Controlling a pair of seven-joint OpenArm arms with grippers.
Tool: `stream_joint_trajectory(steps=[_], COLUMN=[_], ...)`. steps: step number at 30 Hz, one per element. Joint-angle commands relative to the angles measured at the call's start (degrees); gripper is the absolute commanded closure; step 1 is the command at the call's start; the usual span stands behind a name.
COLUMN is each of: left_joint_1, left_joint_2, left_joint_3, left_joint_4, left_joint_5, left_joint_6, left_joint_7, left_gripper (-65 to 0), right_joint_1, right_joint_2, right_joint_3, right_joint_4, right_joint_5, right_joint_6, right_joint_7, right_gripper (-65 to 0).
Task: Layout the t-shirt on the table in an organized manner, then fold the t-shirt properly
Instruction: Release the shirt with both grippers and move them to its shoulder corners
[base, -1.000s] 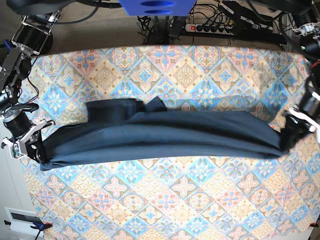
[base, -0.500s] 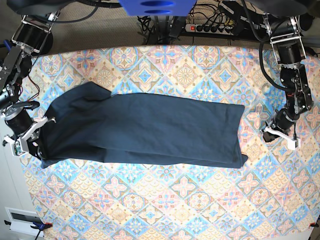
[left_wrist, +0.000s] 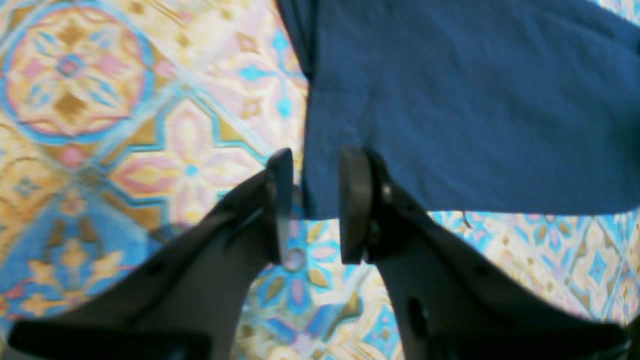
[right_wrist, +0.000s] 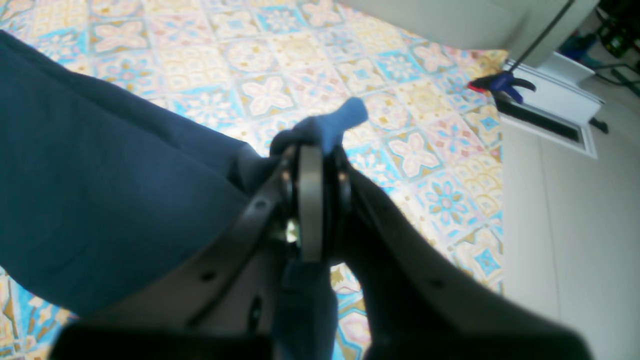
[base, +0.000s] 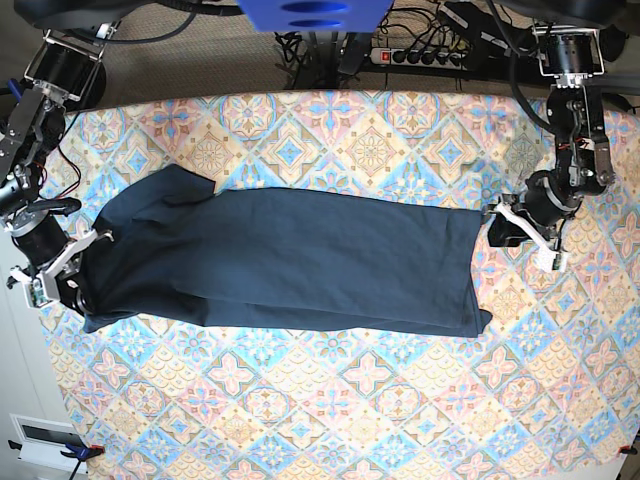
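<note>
T-shirt (base: 290, 260) looked limp, light; best taken at corners. Right fingers (right_wrist: 312, 150) pinched its edge; left fingers (left_wrist: 280, 200) parted, empty.

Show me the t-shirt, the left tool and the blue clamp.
t-shirt (base: 300, 260): base view, middle of the body.
left tool (left_wrist: 310, 202): left wrist view, between the tips.
blue clamp (right_wrist: 505, 82): right wrist view, its handle.
</note>
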Motion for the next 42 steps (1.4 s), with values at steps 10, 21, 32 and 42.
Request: stream_joint_trajectory(steps=[10, 21, 32, 42], left_joint_1=[-0.7, -1.0, -4.6, -6.3], left_joint_2=[3.1, 5.0, 5.3, 5.3], left_joint_3=[2.8, -4.9, -1.6, 5.4], left_joint_4=[-5.7, -5.7, -13.4, -16.6], left_joint_5=[-0.5, -0.4, -0.3, -0.4], left_joint_6=[-0.2, -0.2, -0.3, -0.4], left_joint_7=[-1.3, -1.4, -1.4, -1.3], left_gripper=[-16.9, -16.9, -26.4, -17.1], right_joint_1=[1.0, 1.0, 1.0, 1.0], right_joint_2=[1.3, 1.3, 1.3, 1.3], right_joint_3=[0.5, 0.5, 0.5, 0.5], right_joint_4=[0.9, 0.9, 0.9, 2.5], right_joint_5=[1.1, 1.1, 1.1, 1.1], right_joint_6=[-0.2, -0.2, -0.2, -0.2], right_joint_7=[1.8, 1.8, 1.8, 1.8], right_gripper=[0.0, 0.0, 0.0, 0.0])
